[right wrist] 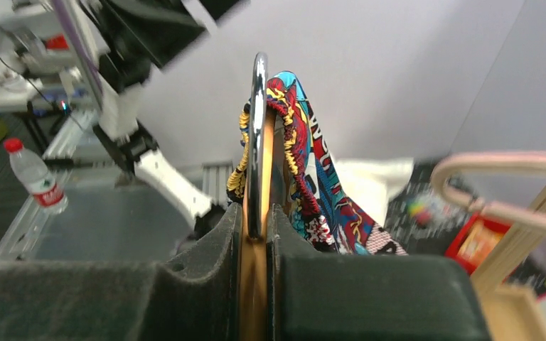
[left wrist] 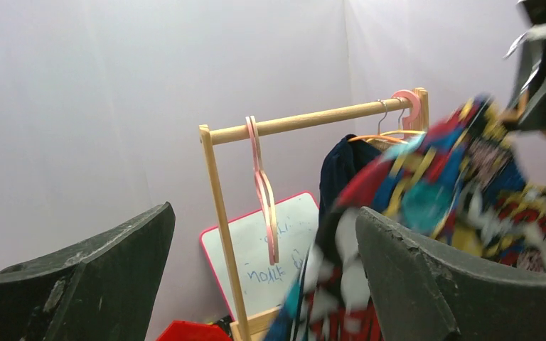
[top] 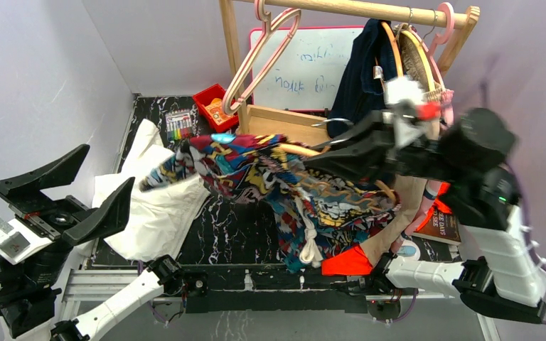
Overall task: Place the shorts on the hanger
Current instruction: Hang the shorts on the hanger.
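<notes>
Now, right jaws: closed tight on the hanger (right wrist: 254,284) at its neck, with the silver hook (right wrist: 258,142) rising between my fingers; nothing else in the grip
Why that hold: gripping the neck leaves the hanger's arms free to carry cloth and, I judge, leaves the hook clear for the rail (top: 355,8)
Left jaws: wide open, empty, raised at the left edge beside the white cloth (top: 156,206); I judge this keeps them clear of the load
Shorts (top: 284,185): draped over the hanger in the air above the surface (top: 242,227), one end trailing left, the drawstring (top: 311,241) dangling low
Progress (judged): shorts appear to be on the hanger; whether they sit evenly is not confirmed
Top view alone: the full spread of fabric, bunched and lopsided, and how far apart my two arms are; my right arm covers the grip itself
Right wrist view alone: the grip itself, with the gathered waistband lying against the hook
Left wrist view alone: only air between my left fingers; shorts blurred beyond them, apparently not touching; a pink hanger (left wrist: 263,192) on the rail
Risk (judged): the lopsided drape could slide off if the hanger tilts
</notes>
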`<state>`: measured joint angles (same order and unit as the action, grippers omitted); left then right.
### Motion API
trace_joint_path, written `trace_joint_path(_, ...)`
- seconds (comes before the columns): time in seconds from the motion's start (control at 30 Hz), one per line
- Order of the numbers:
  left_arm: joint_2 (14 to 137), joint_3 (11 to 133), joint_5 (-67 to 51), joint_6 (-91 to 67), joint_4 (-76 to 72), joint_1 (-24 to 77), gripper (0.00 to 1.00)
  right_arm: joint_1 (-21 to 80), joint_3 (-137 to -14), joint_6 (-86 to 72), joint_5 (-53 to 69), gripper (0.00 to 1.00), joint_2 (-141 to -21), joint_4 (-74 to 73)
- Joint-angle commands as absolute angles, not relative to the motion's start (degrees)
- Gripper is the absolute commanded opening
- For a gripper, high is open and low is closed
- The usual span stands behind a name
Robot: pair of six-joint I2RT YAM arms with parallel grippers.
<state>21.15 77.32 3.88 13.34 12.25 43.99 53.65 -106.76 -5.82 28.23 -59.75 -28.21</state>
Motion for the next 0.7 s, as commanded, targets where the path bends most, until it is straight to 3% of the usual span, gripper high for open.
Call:
trace_joint_path(0.0, 21.37, 78.32, 5.35, 14.81, 12.38, 43.86, 0.98, 53.68, -103.99, -5.6, 26.17, 0.0, -62.92, -30.64)
trace_joint_path(0.13, 21.37, 77.1, 5.27, 14.81, 11.86, 43.85, 0.98, 53.66, -107.59, -4.97, 25.68, 0.0, -64.51, -32.53)
trace_joint_path(0.33, 22.01, 75.16, 4.12, 13.69, 9.58, 43.86, 0.98, 53.65, -126.33, -7.54, 31.11, 0.0, -68.9, -27.4)
trace_joint_path(0.67, 28.62, 78.64, -6.01, 10.78, 13.39, 43.81, 0.98, 53.7, -108.39, -5.85, 27.33, 0.0, -65.45, -29.07)
